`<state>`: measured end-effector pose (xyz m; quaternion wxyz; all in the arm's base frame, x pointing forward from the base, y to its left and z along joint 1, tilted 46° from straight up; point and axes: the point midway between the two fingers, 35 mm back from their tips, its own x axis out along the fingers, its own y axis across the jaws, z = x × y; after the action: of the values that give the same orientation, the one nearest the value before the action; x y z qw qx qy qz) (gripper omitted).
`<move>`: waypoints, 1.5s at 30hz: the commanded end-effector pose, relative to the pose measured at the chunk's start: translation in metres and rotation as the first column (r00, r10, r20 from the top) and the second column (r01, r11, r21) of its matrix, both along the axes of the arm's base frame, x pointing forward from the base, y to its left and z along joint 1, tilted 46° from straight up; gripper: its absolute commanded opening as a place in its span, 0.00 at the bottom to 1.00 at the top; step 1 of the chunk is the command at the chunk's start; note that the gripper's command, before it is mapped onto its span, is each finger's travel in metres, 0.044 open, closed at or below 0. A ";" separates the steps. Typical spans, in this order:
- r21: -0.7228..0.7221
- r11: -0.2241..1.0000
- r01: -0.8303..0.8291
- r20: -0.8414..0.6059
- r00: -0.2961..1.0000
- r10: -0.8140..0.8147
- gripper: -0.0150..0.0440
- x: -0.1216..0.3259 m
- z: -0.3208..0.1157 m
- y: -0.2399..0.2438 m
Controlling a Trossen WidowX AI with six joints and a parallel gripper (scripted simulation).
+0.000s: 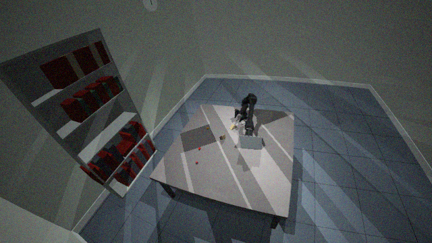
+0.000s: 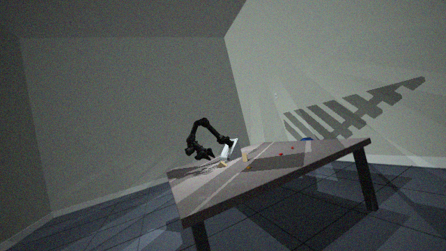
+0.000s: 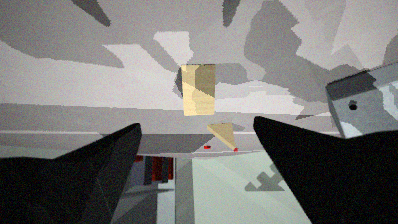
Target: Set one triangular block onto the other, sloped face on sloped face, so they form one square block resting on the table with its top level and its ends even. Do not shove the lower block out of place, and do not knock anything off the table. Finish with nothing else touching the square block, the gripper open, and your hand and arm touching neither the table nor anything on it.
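high whole-table view, low side view, close claw view

Colours beyond my black gripper [image 1: 237, 121] [image 2: 212, 157] [image 3: 199, 125]

Two pale-yellow blocks ahead of my fingertips; pinkish-grey table [image 1: 216, 182] [image 2: 209, 195] [image 3: 30, 117], striped light and dark; small red pieces farther out.

1 rectangular block, 1 triangular block [image 1: 232, 127] [image 2: 222, 164] [image 3: 199, 95], 2 red bits [image 1: 199, 148] [image 2: 281, 154] [image 3: 207, 147], 1 gripper [image 1: 240, 121] [image 2: 212, 156] [image 3: 199, 125], 1 table [image 1: 216, 182] [image 2: 209, 188] [image 3: 60, 117].
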<state>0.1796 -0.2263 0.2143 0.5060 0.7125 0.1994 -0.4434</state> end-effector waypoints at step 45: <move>0.023 1.000 -0.007 -0.004 1.000 0.007 1.00 0.044 -0.079 -0.012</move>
<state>0.2240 -0.2384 0.1365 0.5014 0.7163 0.2092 -0.4380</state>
